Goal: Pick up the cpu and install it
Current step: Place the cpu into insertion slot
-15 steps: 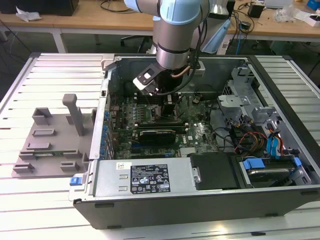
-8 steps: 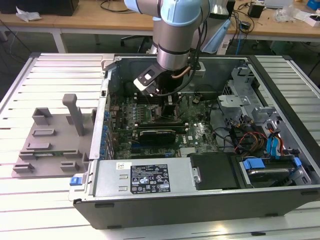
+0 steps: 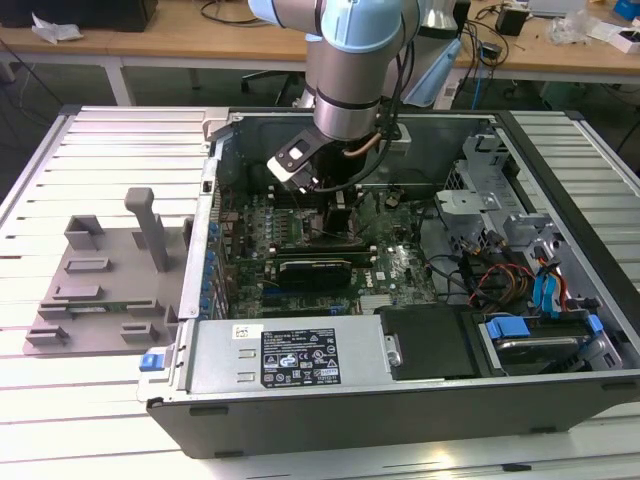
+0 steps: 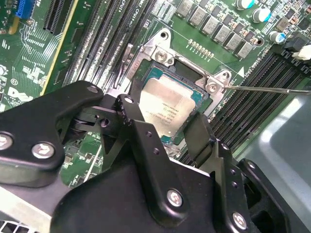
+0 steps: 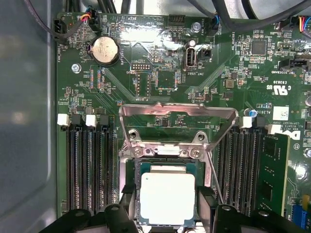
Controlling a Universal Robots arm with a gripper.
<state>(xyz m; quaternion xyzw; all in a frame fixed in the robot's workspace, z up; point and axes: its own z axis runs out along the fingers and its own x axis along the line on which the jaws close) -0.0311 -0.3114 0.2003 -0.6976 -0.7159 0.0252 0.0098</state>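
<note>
In the exterior view your arm (image 3: 350, 60) dips into the computer case (image 3: 400, 390), hiding its tip; in the second wrist view the gripper (image 4: 164, 127) is part open around the cpu (image 4: 164, 108) in the socket (image 4: 171, 73), one corner covered; in the first wrist view the gripper's body hides one cpu edge.

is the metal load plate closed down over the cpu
No, in the first wrist view the load plate stands flipped up, leaving the cpu bare.

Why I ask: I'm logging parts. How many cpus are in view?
1. The cpu lies at the open socket on the motherboard, seen in both wrist views. Others may be hidden beneath the arm in the exterior view.
</note>
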